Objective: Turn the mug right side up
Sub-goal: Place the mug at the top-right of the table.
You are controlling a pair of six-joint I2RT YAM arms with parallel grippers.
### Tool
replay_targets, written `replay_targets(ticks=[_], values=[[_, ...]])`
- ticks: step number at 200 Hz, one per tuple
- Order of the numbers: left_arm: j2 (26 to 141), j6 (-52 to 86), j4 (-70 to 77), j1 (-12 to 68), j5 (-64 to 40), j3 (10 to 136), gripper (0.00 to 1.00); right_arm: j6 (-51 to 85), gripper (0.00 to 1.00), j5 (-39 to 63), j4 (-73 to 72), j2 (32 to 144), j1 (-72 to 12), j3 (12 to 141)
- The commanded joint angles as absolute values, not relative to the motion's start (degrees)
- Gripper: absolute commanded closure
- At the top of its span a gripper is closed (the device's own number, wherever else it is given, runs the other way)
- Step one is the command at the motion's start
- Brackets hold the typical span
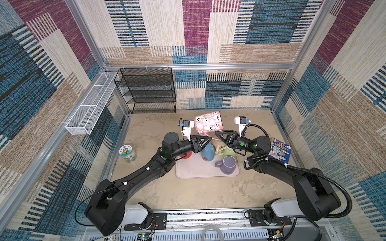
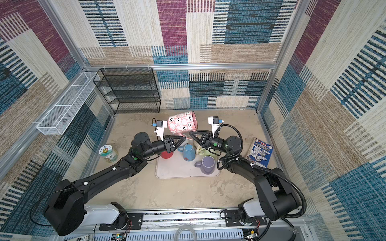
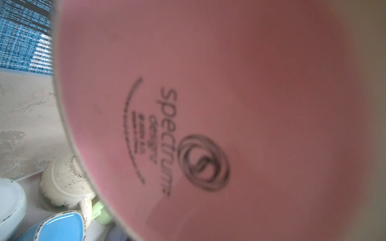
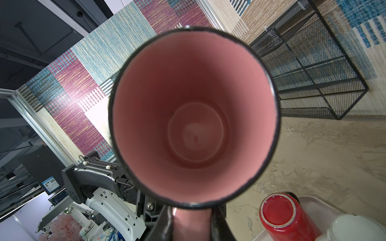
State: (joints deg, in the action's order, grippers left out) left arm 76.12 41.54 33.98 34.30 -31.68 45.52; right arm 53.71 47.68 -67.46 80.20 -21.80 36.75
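A pink mug (image 1: 208, 122) (image 2: 182, 123) printed with ghost faces hangs on its side in the air above the tray's far edge. Its mouth points to the right and its base to the left. My right gripper (image 1: 216, 133) (image 2: 190, 133) (image 4: 191, 210) is shut on the pink handle, just below the mug's black rim (image 4: 194, 203); that wrist view looks straight into the pink inside (image 4: 194, 116). My left gripper (image 1: 210, 138) (image 2: 184, 138) sits at the mug's lower left edge. The stamped base (image 3: 208, 104) fills the left wrist view and hides that gripper's jaws.
Under the grippers a pale tray (image 1: 188, 173) holds an upside-down blue mug (image 1: 208, 153), a purple mug (image 1: 228, 164), a red cup (image 1: 187, 155), plus a green and a cream mug. A jar (image 1: 127, 153) stands left, a printed packet (image 1: 281, 152) right, a black mesh shelf (image 1: 148, 89) behind.
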Motion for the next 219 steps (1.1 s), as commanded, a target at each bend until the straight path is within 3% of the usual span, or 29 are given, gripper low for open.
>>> replay_targets(ticks=[1,130,151,156,172,219], values=[[75.9,38.9,31.3,34.3,-30.6,45.7,0.55,52.6,1.00,46.6,-73.8,79.8,-21.9,37.1],[68.7,31.9,16.8,34.2,-26.2,46.2,0.53,42.4,1.00,43.1,-59.8,75.6,-21.8,37.8],[67.2,30.2,11.6,34.2,-24.4,46.8,0.48,40.3,1.00,41.9,-56.6,74.8,-21.8,38.2],[66.8,29.8,10.6,34.2,-23.9,46.9,0.42,40.0,1.00,41.7,-55.9,74.7,-21.9,38.3],[65.6,29.0,7.8,34.1,-22.4,46.8,0.35,39.4,1.00,41.4,-54.6,74.6,-21.3,38.5],[62.5,26.3,-0.8,33.8,-19.9,48.3,0.26,35.6,1.00,39.6,-48.7,72.9,-20.3,38.9]])
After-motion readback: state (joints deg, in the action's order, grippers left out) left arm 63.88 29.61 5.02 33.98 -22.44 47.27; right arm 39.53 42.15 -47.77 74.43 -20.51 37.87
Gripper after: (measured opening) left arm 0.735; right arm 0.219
